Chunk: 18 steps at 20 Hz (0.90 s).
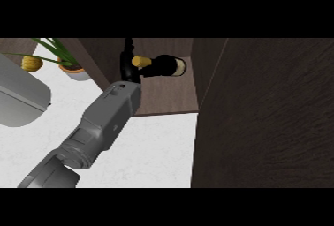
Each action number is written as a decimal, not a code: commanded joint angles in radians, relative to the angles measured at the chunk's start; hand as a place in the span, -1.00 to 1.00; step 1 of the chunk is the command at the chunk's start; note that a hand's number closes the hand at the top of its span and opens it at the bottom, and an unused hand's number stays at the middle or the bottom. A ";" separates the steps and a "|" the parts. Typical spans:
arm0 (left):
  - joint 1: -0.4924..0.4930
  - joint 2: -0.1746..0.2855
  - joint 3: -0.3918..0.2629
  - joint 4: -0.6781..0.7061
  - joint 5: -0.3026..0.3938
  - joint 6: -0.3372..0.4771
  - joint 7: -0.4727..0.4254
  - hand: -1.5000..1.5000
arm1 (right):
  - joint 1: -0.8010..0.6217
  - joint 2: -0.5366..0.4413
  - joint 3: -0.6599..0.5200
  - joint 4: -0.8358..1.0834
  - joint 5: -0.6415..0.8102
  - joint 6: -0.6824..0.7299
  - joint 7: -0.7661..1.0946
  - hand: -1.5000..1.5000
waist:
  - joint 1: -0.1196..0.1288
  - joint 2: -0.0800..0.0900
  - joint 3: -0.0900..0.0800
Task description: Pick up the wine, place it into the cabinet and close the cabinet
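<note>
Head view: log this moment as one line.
stage: placing | wine: inside cabinet, on its shelf | left hand: at the wine's capped end, hold unclear | cabinet: open, not yet closed

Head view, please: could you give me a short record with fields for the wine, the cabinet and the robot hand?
wine bottle: inside the cabinet, turned sideways, yellow cap toward the view's left
cabinet: open, dark door swung out at the view's right
left robot hand: at the bottle's cap end; grip cannot be told
right robot hand: not in view
counter: white, potted plant at its far left
</note>
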 commanded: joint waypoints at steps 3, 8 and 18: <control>0.012 0.066 0.009 0.030 -0.016 -0.057 -0.018 -1.00 | 0.022 -0.018 0.002 -0.182 -0.088 -0.005 0.111 -1.00 | 0.006 0.004 -0.003; 0.001 0.073 0.027 -0.005 -0.020 -0.111 -0.084 -1.00 | 0.067 -0.011 0.018 -0.133 -0.071 0.013 0.042 -1.00 | 0.006 0.002 -0.002; 0.066 0.008 0.061 -0.136 -0.013 -0.227 -0.192 -1.00 | 0.103 -0.013 0.024 -0.188 -0.048 0.000 0.050 -1.00 | 0.051 -0.019 -0.002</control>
